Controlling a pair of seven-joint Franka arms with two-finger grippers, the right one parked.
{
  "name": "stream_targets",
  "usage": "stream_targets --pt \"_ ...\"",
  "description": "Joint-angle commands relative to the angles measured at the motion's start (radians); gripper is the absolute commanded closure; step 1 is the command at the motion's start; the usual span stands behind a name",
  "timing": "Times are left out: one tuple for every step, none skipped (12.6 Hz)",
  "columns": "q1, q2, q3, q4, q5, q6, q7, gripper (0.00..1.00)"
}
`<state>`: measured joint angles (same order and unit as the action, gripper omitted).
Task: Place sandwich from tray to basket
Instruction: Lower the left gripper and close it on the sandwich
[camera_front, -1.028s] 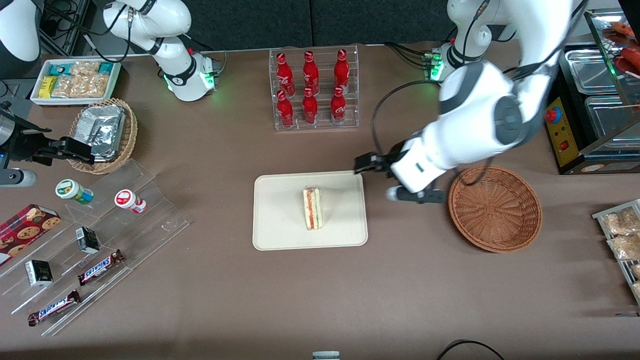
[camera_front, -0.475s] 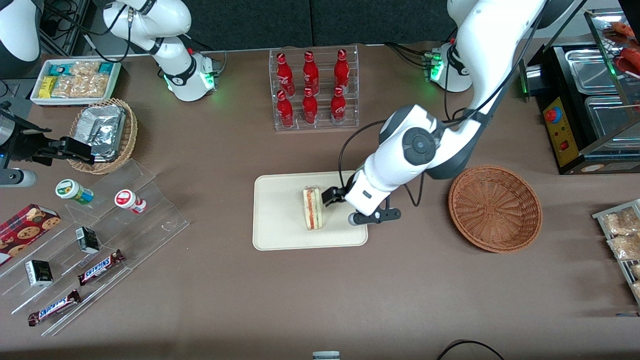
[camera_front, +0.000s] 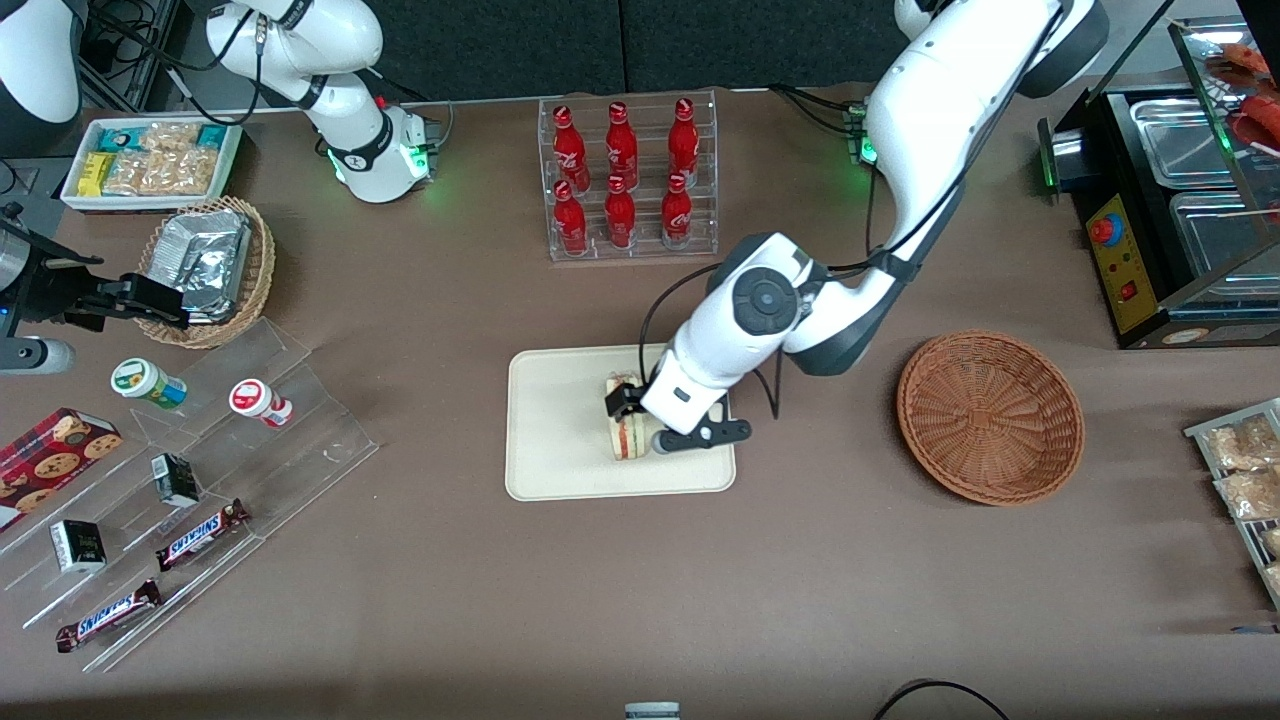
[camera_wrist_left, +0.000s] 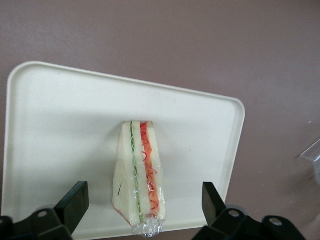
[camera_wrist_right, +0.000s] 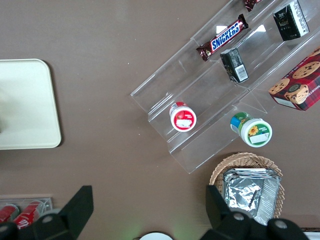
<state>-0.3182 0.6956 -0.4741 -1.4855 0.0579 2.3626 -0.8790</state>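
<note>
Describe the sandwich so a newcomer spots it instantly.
On the brown table, find the white tray, with the open gripper above it. The sandwich lies there in clear wrap. It's the tray's only item, showing red and green filling between white bread.

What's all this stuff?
Sandwich: one, white-red-green, on tray
Tray: one, cream, beside basket
Basket: one, brown, beside tray
Bottles: six, red, in clear bin
Tubs: two, white, on clear stand
Wrapped bars: two, dark, on stand
Mini boxes: two, black, on stand
Cookie box: one, red, beside stand
Foil: one, silver, in wicker basket
Packets: several, mixed colours, in white crate
Oven: one, black, working arm's end
Food bags: several, beige, nearer than oven
Working arm: one, white, over tray
Gripper: one, black, over sandwich, jaws apart
</note>
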Motion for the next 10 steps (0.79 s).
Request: stream_targets --pt "-0.061 0.044 0.026 0.037 0.071 0.001 -0.047 0.0" --pt "-0.071 0.056 0.032 0.04 0.071 0.001 -0.052 0.0" --pt "-0.085 0.071 0.035 0.05 0.086 0.001 -0.054 0.0" --pt "-0.097 0.094 0.035 0.059 0.115 0.001 -0.057 0.0" --pt "-0.108 0.116 0.035 0.071 0.14 0.001 -0.06 0.0" --pt "-0.122 0.139 0.035 0.079 0.154 0.001 -0.078 0.0" --pt "-0.131 0.16 0.04 0.083 0.184 0.001 -0.095 0.0" --pt "-0.136 0.173 0.043 0.083 0.212 0.001 -0.115 0.0" --pt "-0.15 0.188 0.048 0.085 0.233 0.006 -0.138 0.0" --pt "-0.153 0.197 0.054 0.083 0.246 0.033 -0.144 0.0"
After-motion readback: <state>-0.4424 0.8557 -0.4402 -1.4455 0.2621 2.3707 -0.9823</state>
